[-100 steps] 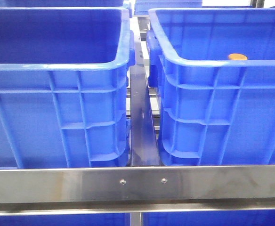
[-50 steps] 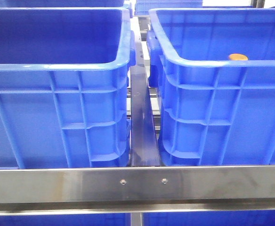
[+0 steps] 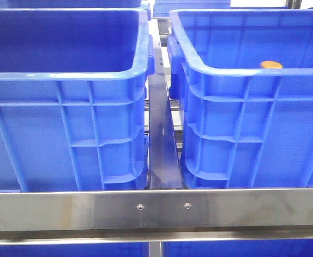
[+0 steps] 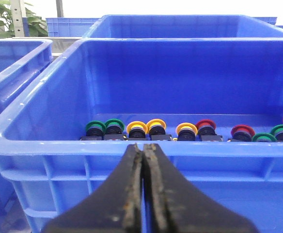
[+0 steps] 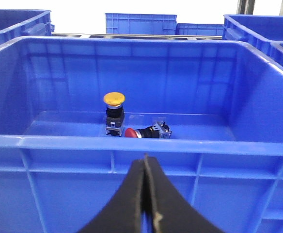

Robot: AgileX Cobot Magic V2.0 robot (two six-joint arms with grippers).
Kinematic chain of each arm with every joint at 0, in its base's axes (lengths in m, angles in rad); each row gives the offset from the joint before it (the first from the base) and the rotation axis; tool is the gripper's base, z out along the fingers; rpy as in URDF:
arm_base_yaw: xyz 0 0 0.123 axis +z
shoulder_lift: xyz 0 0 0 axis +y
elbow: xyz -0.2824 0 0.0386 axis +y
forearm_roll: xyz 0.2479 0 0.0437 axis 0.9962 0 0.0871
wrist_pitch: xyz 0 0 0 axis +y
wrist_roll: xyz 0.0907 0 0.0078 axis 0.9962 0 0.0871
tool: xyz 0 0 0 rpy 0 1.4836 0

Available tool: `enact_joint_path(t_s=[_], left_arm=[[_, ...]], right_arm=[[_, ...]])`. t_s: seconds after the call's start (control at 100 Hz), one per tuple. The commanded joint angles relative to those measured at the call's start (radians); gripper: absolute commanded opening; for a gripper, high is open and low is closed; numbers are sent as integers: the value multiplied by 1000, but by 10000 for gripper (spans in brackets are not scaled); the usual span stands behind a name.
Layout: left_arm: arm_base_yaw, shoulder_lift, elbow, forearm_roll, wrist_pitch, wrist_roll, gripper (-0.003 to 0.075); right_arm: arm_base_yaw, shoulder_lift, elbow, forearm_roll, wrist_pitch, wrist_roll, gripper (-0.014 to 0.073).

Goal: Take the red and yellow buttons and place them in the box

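Blue crates (image 3: 65, 80) with ribbed, gridded walls. Green (image 4: 96, 127), yellow (image 4: 137, 127) and red (image 4: 206, 124) button caps in row. Yellow-capped button (image 5: 114, 99), red-capped one (image 5: 131, 133). Black gripper fingers (image 4: 132, 194). Silver rail (image 3: 156, 209).

Two crates side by side behind a rail (image 3: 156, 210): left crate (image 3: 65, 75), right crate (image 3: 242, 72), a bar (image 3: 161, 144) running back between them. A button (image 3: 270, 65) inside the right crate, just beyond its near rim. From the right wrist: an upright button (image 5: 114, 109) and a toppled button (image 5: 146, 132) beside it on the floor of a box (image 5: 132, 145). From the left wrist: a row of buttons (image 4: 146, 131) along the floor of another crate (image 4: 132, 150), further crates behind.
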Motion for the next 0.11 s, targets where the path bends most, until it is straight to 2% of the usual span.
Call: enact_joint_path(t_s=[0.0,0.1], left_arm=[[4,-29,54,0,-78,-10,-20],[4,-29,54,0,-78,-10,-20]], right_arm=[[-2,-25,-15,-10,-76,1,-67],[-2,-25,-15,-10,-76,1,-67]])
